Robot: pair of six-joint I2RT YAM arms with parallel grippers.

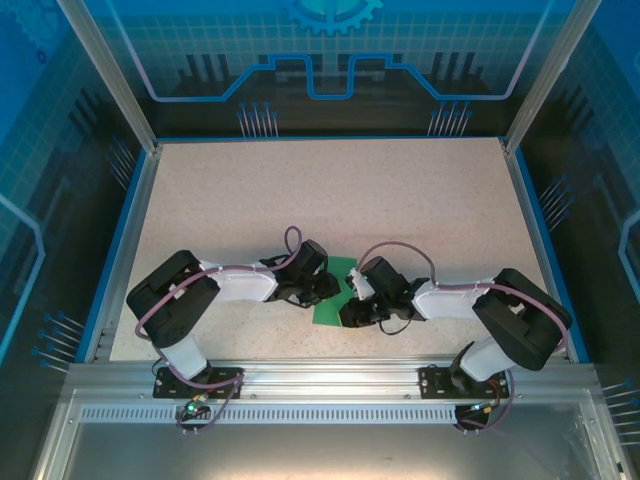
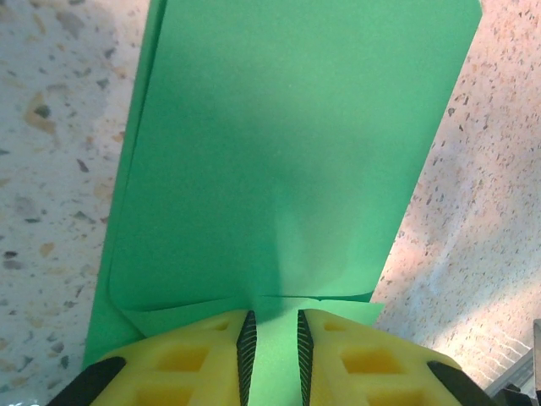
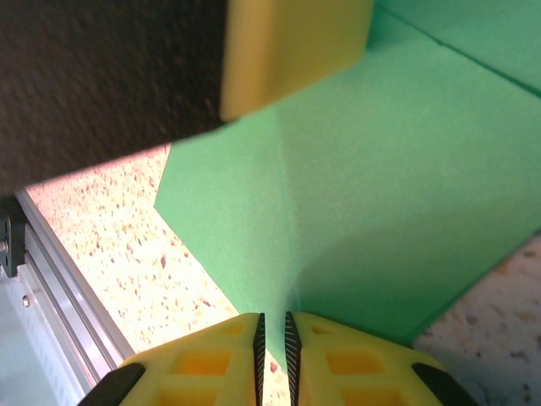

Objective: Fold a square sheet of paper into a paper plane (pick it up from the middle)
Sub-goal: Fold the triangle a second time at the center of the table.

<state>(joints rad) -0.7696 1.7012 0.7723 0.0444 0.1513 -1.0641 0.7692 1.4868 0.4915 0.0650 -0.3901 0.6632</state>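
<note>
Near speckled table front: left claw, right claw narrow, part open over thin bright-green folded paper sheet; opposing pulls risk tear, skewed crease

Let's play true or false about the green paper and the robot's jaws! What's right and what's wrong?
1. The paper is green. True.
2. The paper lies at the far end of the table. False: it lies by the near edge, in the middle.
3. The left jaws pinch the paper. False: they are part open over it.
4. The paper is one flat layer. False: it is folded, and layers show.
5. The right jaws stand wide open. False: they are nearly shut, on the paper's edge.
</note>
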